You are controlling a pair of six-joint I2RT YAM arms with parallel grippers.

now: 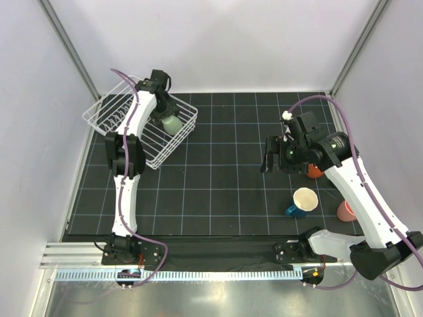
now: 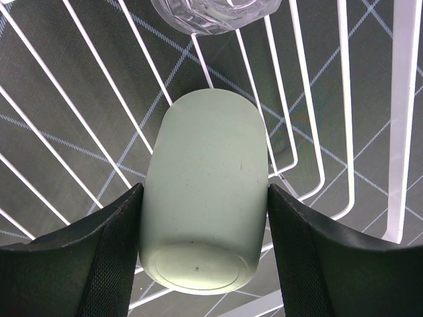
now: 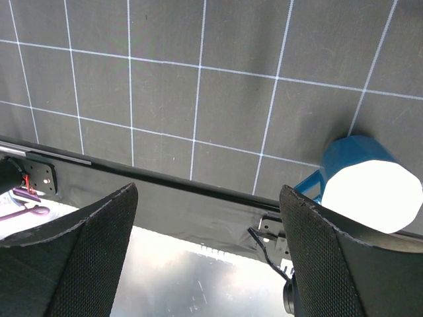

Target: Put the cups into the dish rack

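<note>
The white wire dish rack (image 1: 98,105) stands at the far left. My left gripper (image 1: 166,113) reaches into it and is shut on the pale green cup (image 1: 173,124). In the left wrist view the pale green cup (image 2: 205,191) is base-up between both fingers of my left gripper (image 2: 205,244), over the rack wires (image 2: 400,132). The clear glass (image 2: 215,13) lies in the rack just beyond it. My right gripper (image 1: 269,162) is open and empty above the mat; it also shows in the right wrist view (image 3: 208,251). The dark blue mug (image 1: 302,201) (image 3: 363,185), orange cup (image 1: 314,172) and pink cup (image 1: 346,210) are on the mat at right.
The black gridded mat (image 1: 218,185) covers the table. A metal rail (image 1: 218,272) runs along the near edge by the arm bases. White walls and frame posts enclose the back and sides. The right arm partly hides the orange cup.
</note>
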